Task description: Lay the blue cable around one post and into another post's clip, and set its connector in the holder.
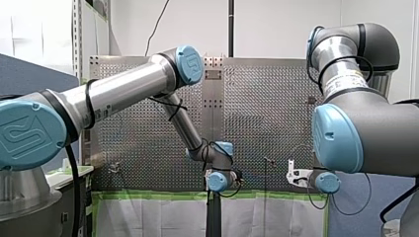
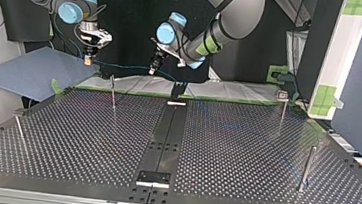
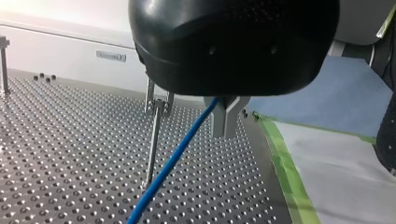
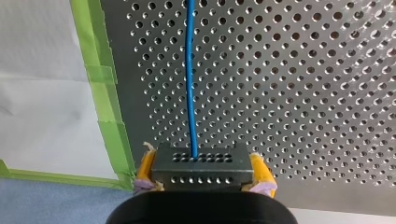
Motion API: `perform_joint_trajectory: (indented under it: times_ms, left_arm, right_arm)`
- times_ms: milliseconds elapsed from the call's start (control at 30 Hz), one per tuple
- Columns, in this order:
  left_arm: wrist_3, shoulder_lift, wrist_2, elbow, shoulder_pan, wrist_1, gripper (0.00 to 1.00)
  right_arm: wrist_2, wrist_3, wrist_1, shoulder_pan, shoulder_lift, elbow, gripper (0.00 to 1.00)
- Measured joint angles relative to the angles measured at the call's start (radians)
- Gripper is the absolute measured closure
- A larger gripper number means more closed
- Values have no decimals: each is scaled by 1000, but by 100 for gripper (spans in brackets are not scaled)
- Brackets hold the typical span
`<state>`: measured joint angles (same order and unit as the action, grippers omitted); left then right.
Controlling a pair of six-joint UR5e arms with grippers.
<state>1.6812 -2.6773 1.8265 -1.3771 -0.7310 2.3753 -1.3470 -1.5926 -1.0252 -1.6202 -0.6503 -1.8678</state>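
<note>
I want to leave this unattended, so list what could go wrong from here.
1. The blue cable is strung between my left gripper and my right gripper; if the arms pull apart, the connector might slip from the yellow pads.
2. The cable passes close beside a clip post in the left wrist view, so it could snag there or end up on the wrong side.

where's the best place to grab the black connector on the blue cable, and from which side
Grip the black connector across its two short ends, coming from its back, opposite the face where the blue cable leaves. The block looks rectangular, so those ends sit parallel, and this approach keeps the cable free. My right claw holds it just so, yellow pads on each end.
</note>
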Motion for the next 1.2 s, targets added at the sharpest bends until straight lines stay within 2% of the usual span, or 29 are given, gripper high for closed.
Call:
perform_joint_trajectory:
  times_ms: [300,333,367,433,467,533,567,600,667,700,1033,1200]
  left_arm:
    - [0,0,-14,0,1,1,100]
    - [0,0,-15,0,2,1,95]
    - [0,0,-16,0,2,1,95]
    - [0,0,-18,0,2,1,82]
    - [-1,0,-18,0,2,1,82]
    - [-1,0,-21,0,2,1,71]
    - [-1,1,-24,0,1,0,71]
    - [-1,1,-28,0,1,0,66]
    - [-1,1,-34,0,1,0,66]
    - [-1,1,-37,0,1,0,62]
    - [-2,1,-44,0,2,-2,62]
    - [-2,2,-66,1,1,-3,62]
  right_arm:
    - [-8,0,-2,0,0,0,73]
    - [-12,0,-2,1,0,0,73]
    - [-17,0,-2,1,0,0,73]
    - [-24,0,-2,1,0,0,73]
    - [-29,0,-3,1,0,0,73]
    - [-34,0,-3,1,0,0,73]
    - [-38,0,-3,1,0,0,73]
    - [-41,0,-2,1,0,0,73]
    - [-46,0,-2,1,0,0,73]
    - [-47,0,-2,1,0,0,73]
    - [-51,0,0,1,0,0,73]
    - [-51,0,1,1,0,0,73]
